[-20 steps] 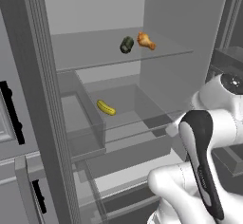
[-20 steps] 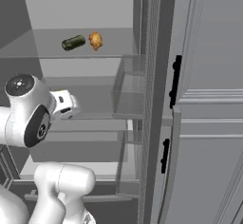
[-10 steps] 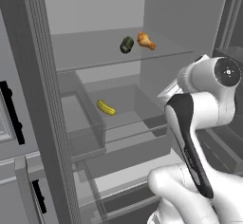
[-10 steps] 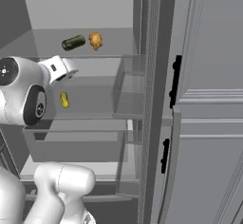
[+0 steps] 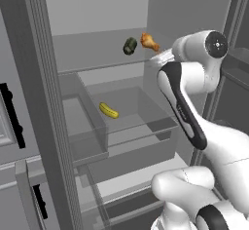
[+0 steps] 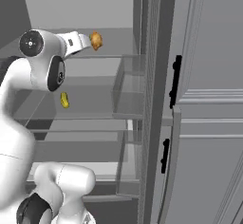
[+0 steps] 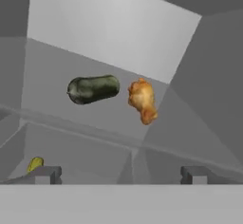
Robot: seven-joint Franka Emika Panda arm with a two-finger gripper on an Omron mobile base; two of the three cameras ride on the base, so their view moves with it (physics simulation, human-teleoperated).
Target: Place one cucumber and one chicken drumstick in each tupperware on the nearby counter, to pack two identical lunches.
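Note:
A dark green cucumber and an orange-brown chicken drumstick lie side by side on the upper shelf of an open refrigerator. A yellow banana lies in the glass-walled drawer one level below. My gripper is open at upper-shelf height, just short of the drumstick, with nothing between its fingers. The tupperware and the counter are out of view.
The upper glass shelf's front edge runs just ahead of my fingertips. The drawer's clear walls enclose the level below. A grey frame post stands at the left. Cabinet doors with black handles close off the right.
My arm has swung up from drawer height to the upper shelf and reached forward toward the drumstick. The gripper has stayed open, and the food has not moved.

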